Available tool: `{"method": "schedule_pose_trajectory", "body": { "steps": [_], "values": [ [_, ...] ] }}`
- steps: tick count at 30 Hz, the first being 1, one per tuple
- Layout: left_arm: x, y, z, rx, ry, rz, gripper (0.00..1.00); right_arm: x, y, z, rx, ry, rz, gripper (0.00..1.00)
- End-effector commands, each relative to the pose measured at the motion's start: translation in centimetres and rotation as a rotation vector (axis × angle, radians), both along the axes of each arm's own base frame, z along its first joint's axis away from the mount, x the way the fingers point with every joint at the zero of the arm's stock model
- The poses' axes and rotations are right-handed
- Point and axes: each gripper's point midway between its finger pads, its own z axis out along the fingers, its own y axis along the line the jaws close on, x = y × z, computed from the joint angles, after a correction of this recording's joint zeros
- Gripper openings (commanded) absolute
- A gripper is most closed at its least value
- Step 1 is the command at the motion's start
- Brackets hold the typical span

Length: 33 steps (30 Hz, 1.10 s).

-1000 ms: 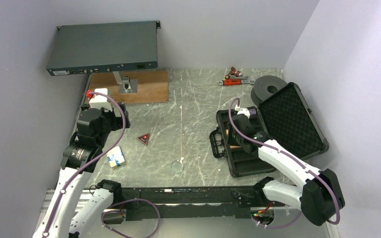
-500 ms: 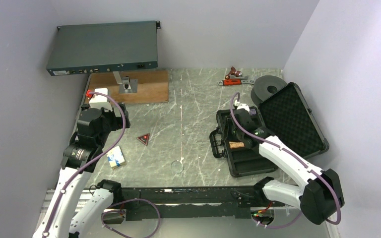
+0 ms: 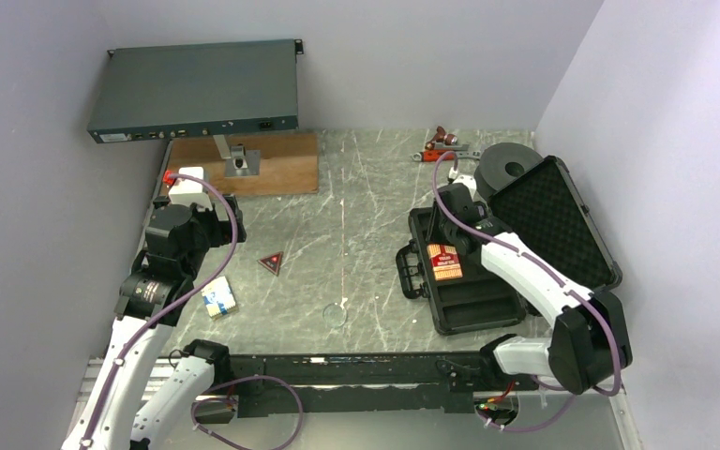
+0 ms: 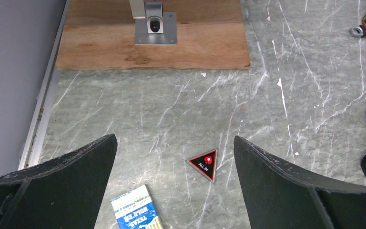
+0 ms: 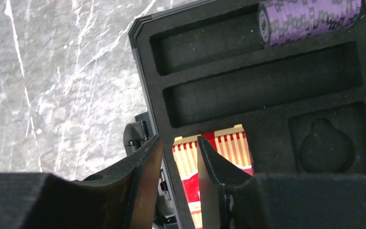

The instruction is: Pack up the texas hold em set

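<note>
I see the red card box (image 3: 445, 262) lying in the foam tray of the open black case (image 3: 476, 305), with the purple chip stack (image 5: 310, 19) in another slot. My right gripper (image 5: 178, 141) hangs over the case's handle edge, jaws slightly parted and gripping nothing. My left gripper (image 4: 174, 143) gapes wide, well left of the case, above the blue-white card box (image 4: 136, 212) and the red triangle (image 4: 205, 163).

Grey stone tabletop (image 4: 171, 109), veined all over in white; the flat triangular marker (image 4: 205, 163) is black, edged red, with white lettering, and the cardboard card box (image 4: 136, 214) is blue and white. The foam-lined hard case (image 5: 262, 71) is black throughout, the cylindrical chip stack (image 5: 310, 19) purple with dark checks, the second card box (image 5: 231, 148) red with cream stripes.
</note>
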Motion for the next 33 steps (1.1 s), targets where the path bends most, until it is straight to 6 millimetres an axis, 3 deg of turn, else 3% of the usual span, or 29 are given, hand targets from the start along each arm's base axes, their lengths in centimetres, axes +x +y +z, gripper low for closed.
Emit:
{"method": "schedule_pose_trajectory", "body": {
  "steps": [1, 10, 23, 28, 33],
  "values": [
    [0.1, 0.2, 1.7, -0.001, -0.058, 0.003, 0.99, 2.6, -0.5, 1.7, 0.016, -0.071, -0.032, 0.33],
    [0.1, 0.1, 1.6, -0.002, -0.056, -0.001, 0.99, 2.9, -1.3, -1.0, 0.031, -0.010, -0.042, 0.24],
    [0.2, 0.1, 1.6, -0.001, -0.052, 0.001, 0.99, -1.2, -2.4, -6.1, 0.014, 0.107, -0.040, 0.23],
    [0.2, 0.1, 1.5, 0.000, -0.052, 0.000, 0.99, -2.1, -2.9, -6.5, 0.007, 0.114, -0.046, 0.24],
    [0.2, 0.1, 1.5, 0.001, -0.051, 0.002, 0.99, -1.7, -2.7, -5.2, 0.016, 0.088, -0.037, 0.28]
  ]
}}
